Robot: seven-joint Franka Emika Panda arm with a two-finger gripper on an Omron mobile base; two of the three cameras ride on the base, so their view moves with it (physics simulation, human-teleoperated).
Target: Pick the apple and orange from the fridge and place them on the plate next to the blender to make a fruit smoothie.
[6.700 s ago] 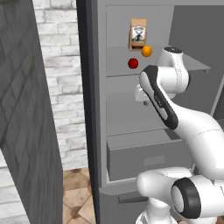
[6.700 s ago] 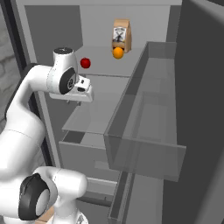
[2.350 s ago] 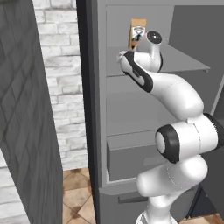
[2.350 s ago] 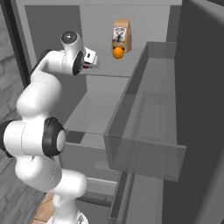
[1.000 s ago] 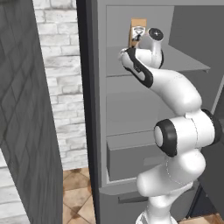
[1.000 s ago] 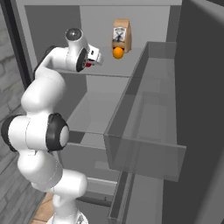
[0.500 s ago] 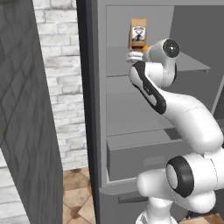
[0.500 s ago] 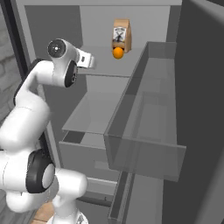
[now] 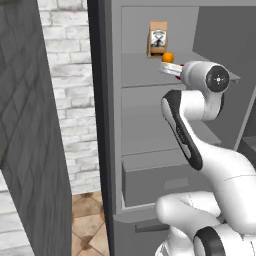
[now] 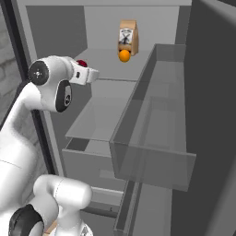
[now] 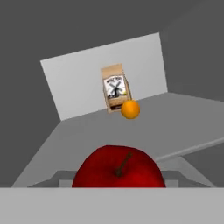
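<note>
Gripper (image 10: 82, 65): sitting at upper left of the right base view, closing tight around the apple (image 11: 119, 168), stem up.
Apple: filling the lower centre of the hand view; showing as a red spot at the hand in the right base view.
Orange (image 10: 124, 56): resting on the upper shelf of the fridge (image 10: 110, 69), top centre, just in front of a brown paper bag (image 10: 128, 38).

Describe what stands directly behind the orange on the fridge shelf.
A brown paper bag stands behind the orange; the orange covers the bag's lower corner.
</note>
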